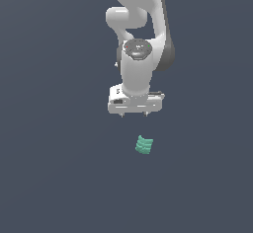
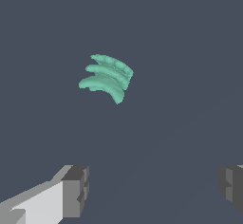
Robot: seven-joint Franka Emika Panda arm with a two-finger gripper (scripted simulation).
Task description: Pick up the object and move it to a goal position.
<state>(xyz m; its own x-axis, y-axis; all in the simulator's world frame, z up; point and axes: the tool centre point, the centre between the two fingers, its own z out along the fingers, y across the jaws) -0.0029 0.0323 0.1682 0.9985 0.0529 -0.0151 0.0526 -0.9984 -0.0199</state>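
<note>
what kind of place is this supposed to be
Most likely a bare simulator scene, not a real room: a flat, featureless dark grey floor, a white Franka arm, and one small ridged teal piece.

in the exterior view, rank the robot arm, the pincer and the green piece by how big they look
1. Robot arm, largest by far.
2. Pincer, with its wide white body.
3. Green piece, clearly smallest, narrower than the pincer body.
No close calls here.
</note>
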